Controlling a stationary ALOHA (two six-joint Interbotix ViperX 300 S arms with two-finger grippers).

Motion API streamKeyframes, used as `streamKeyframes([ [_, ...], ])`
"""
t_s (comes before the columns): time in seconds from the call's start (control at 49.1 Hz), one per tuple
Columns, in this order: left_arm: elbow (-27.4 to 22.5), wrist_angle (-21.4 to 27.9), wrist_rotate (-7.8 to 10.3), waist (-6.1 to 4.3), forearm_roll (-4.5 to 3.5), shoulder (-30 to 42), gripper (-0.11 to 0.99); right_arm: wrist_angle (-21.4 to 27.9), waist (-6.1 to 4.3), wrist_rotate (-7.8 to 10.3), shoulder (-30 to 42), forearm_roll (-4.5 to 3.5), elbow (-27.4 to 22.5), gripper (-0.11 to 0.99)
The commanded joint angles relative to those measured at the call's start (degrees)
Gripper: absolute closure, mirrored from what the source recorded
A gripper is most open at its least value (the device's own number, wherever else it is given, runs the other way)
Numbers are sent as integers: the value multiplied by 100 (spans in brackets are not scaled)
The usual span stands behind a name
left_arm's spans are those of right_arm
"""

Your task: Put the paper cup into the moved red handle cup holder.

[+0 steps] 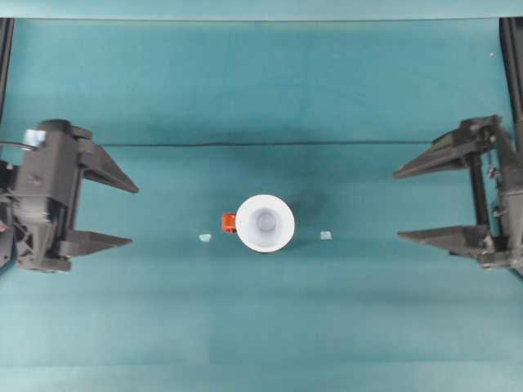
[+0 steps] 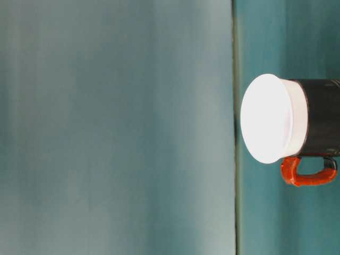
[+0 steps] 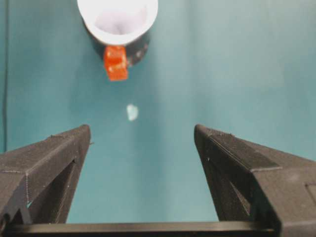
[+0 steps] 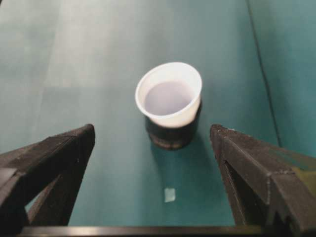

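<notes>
The white paper cup (image 1: 265, 222) sits upright inside the black red handle cup holder (image 1: 230, 222) at the table's middle; from above the cup's rim covers the holder, and the orange-red handle juts toward the left. The table-level view shows the cup (image 2: 271, 118) seated in the holder (image 2: 322, 117). In the right wrist view the cup (image 4: 169, 94) rests in the holder (image 4: 173, 133). The left wrist view has the cup (image 3: 118, 17) and holder handle (image 3: 115, 62) far ahead. My left gripper (image 1: 132, 216) is open at the left edge. My right gripper (image 1: 397, 204) is open at the right edge. Both hold nothing.
Two small pale scraps lie on the teal table, one left of the holder (image 1: 204, 238) and one to its right (image 1: 326, 235). A dark seam (image 1: 261, 144) runs across the table behind the cup.
</notes>
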Motion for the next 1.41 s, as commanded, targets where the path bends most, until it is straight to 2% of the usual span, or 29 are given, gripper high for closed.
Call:
streamKeyframes([
  [0.0, -70, -53, -18, -18, 18, -70, -4, -44, -18, 53, -70, -9, -9, 0],
  [0.306, -88, -62, -88, -18, 18, -26, -4, -53, -18, 62, -105, 9, 88, 0],
  [0.733, -88, -62, -88, -18, 18, -18, -4, -79, -18, 70, -105, 26, 132, 0],
  [0.978, -88, -35, -88, -18, 18, -18, -4, -211, -18, 264, -105, 35, 211, 0],
  [1.385, -70, -35, -97, -18, 18, -18, -4, -220, -18, 264, -105, 35, 237, 0],
])
